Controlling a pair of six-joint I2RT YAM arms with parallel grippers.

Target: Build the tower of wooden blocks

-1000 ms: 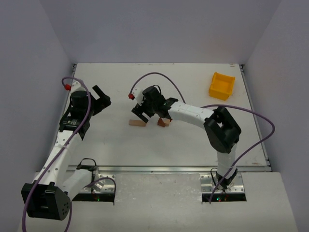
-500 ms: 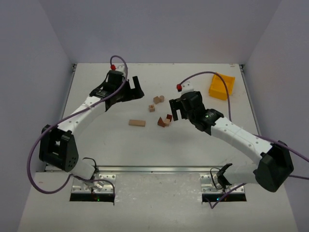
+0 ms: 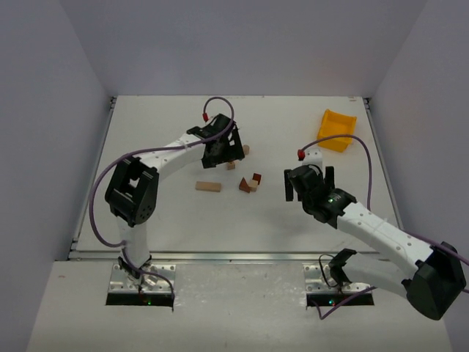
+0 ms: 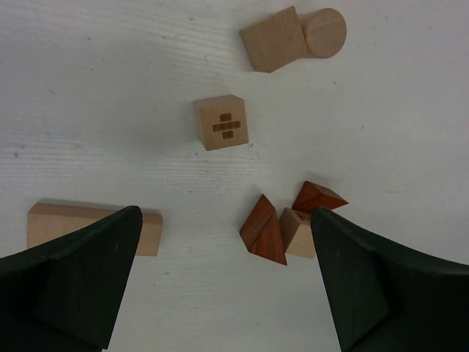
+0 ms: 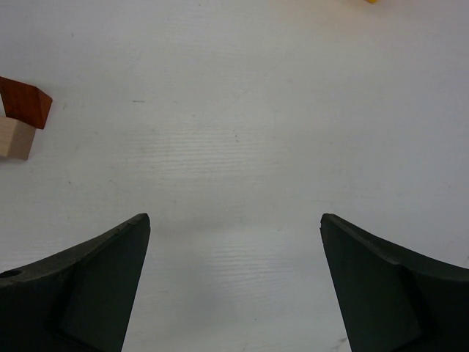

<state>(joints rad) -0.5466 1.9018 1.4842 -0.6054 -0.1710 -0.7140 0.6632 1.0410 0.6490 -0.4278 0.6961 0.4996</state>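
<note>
The wood block tower is a loose scatter of small blocks lying on the white table (image 3: 168, 213). A pale flat bar (image 3: 208, 186) lies at the left, and a group of reddish wedges with a pale cube (image 3: 250, 182) lies to its right. In the left wrist view I see the bar (image 4: 150, 233), a marked cube (image 4: 222, 122), a pale cube (image 4: 272, 49), a round block (image 4: 325, 32) and a reddish wedge (image 4: 264, 229). My left gripper (image 3: 226, 152) (image 4: 226, 216) hovers open above them, empty. My right gripper (image 3: 306, 182) (image 5: 234, 220) is open and empty, right of the wedge group (image 5: 24, 103).
A yellow bin (image 3: 335, 121) stands at the back right of the table. The left arm arches from its base across the table's left half. Grey walls close in the left, far and right sides.
My left arm has swung right and now hangs over the blocks. My right arm has pulled back to the right, away from the wedge group.
</note>
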